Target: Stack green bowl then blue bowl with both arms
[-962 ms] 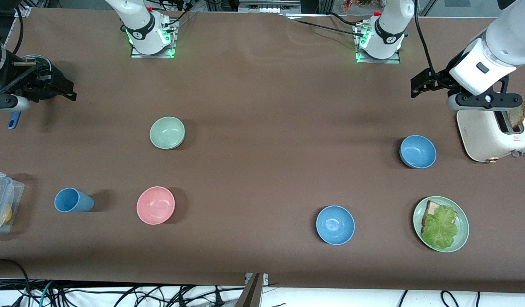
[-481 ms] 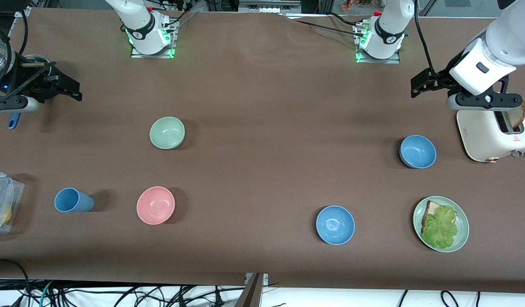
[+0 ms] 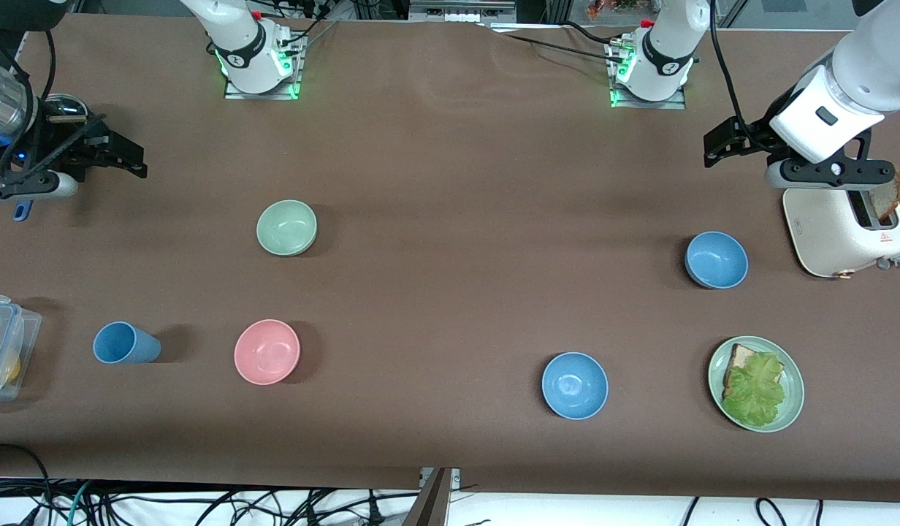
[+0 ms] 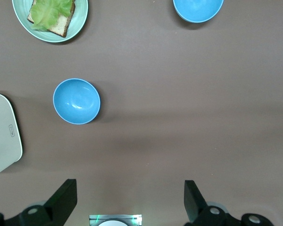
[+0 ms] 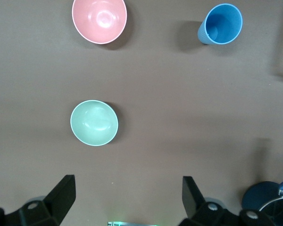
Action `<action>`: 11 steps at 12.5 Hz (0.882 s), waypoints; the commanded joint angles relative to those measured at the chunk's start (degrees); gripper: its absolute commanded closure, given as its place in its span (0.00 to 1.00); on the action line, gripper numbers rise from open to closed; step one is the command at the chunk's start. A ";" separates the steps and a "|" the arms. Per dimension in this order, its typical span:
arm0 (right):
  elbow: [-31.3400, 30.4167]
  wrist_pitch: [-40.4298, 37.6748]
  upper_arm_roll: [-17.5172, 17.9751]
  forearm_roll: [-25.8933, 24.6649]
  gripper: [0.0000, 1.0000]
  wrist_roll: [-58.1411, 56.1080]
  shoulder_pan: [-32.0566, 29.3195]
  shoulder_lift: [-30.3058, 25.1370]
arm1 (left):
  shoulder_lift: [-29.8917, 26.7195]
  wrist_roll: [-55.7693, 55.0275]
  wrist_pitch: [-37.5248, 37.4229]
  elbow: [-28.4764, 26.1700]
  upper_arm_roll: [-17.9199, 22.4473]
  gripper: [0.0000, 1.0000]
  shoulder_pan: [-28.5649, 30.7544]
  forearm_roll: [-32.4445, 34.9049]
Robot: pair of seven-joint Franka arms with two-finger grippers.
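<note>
The green bowl [image 3: 286, 227] sits upright and empty toward the right arm's end of the table; it also shows in the right wrist view [image 5: 94, 122]. One blue bowl [image 3: 716, 259] stands beside the toaster, also in the left wrist view [image 4: 76, 101]. The other blue bowl [image 3: 574, 385] lies nearer the front camera, also in the left wrist view [image 4: 198, 8]. My right gripper [image 3: 132, 159] [image 5: 127, 197] hangs open and empty over the table's right-arm end, apart from the green bowl. My left gripper [image 3: 719, 150] hangs open and empty beside the toaster [image 4: 130, 197].
A pink bowl [image 3: 267, 351] and a blue cup [image 3: 125, 342] stand nearer the camera than the green bowl. A green plate [image 3: 795, 398] holds bread and lettuce. A white toaster [image 3: 844, 230] and a clear lidded container [image 3: 1, 347] stand at the table's two ends.
My right gripper has moved a little toward the table's middle. The left arm and all bowls have not moved.
</note>
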 commanded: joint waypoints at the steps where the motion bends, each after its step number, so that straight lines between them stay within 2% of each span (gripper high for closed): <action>1: -1.50 0.94 0.28 -0.56 0.00 -0.76 -0.03 -1.18 | -0.21 1.18 -0.61 0.50 -0.10 0.00 0.28 -0.37; 11: -1.85 1.73 1.42 -0.12 0.00 -4.10 -0.12 -1.09 | -0.21 1.18 -0.70 0.41 -0.10 0.00 0.28 -0.37</action>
